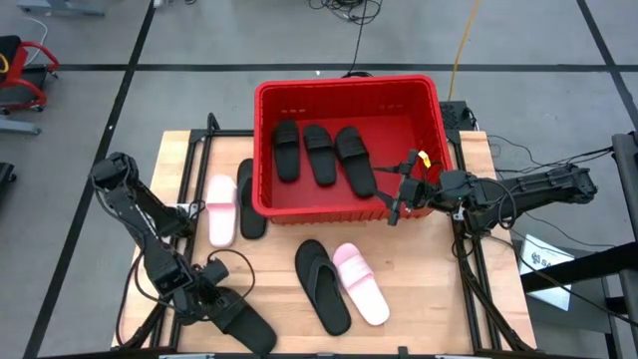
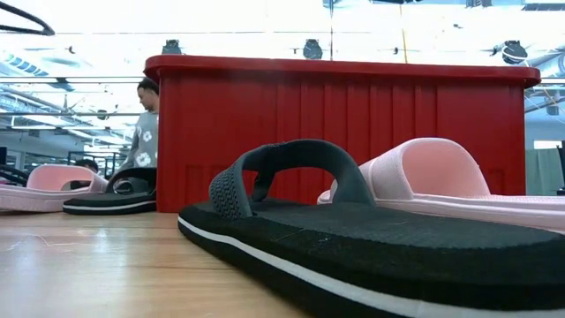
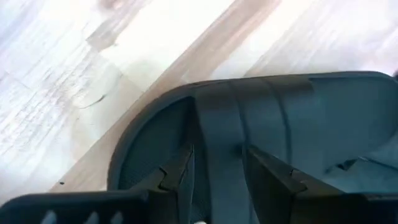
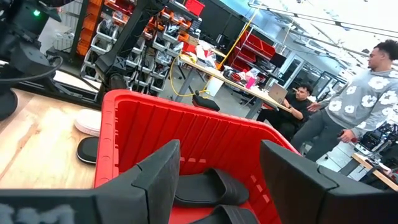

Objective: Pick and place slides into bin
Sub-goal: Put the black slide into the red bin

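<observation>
The red bin (image 1: 439, 130) stands at the table's middle far side with three black slides (image 1: 321, 155) lying flat on its floor. My left gripper (image 1: 211, 299) is at the near left corner, part open over another black slide (image 1: 244, 324). My right gripper (image 1: 397, 199) hangs open and empty over the bin's near right corner, and its wrist view shows the fingers apart (image 4: 217, 174) above the bin. A pink slide (image 1: 220, 209) and a black slide (image 1: 249, 199) lie left of the bin. A black thong sandal (image 1: 321, 284) and a pink slide (image 1: 359, 282) lie in front of it. My left gripper is over the black slide's wide strap (image 3: 217, 124), near the strap's toe-side edge. One finger (image 3: 180, 177) stands at the opening beside the strap and the other (image 3: 267, 177) over the strap. The fingers come from above. The sole lies on the table.
The bin's tall slotted walls (image 2: 335, 132) stand between the loose slides and its inside. Bare wood shows at the table's near middle (image 1: 279, 329) and near right. People (image 4: 367, 99) are in the room beyond the table.
</observation>
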`<action>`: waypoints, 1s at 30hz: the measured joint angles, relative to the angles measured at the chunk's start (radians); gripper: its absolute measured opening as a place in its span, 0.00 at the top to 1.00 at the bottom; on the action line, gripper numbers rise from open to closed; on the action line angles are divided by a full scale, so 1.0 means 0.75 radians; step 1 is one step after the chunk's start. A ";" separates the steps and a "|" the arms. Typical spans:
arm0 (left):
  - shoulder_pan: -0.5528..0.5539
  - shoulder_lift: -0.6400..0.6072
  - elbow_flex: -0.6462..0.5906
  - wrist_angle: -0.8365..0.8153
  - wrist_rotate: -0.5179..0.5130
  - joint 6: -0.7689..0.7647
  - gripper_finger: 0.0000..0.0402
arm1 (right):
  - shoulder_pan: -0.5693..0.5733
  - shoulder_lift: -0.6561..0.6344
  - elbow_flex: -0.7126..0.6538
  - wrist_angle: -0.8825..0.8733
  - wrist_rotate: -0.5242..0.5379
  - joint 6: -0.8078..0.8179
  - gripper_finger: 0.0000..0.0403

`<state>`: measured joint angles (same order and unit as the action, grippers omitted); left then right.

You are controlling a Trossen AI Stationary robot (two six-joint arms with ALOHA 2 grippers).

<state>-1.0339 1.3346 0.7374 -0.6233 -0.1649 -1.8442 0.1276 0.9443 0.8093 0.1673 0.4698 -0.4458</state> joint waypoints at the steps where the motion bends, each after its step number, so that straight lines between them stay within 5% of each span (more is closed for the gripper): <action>1: -0.008 0.000 -0.016 0.009 0.002 -0.025 0.68 | 0.000 0.000 0.000 0.000 0.000 0.000 0.48; 30: -0.127 0.001 -0.340 0.904 -0.222 -0.123 0.68 | -0.005 0.001 -0.001 0.021 0.001 -0.004 0.48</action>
<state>-1.1290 1.3354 0.4825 0.0547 -0.3317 -1.9364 0.1242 0.9447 0.8089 0.1833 0.4702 -0.4488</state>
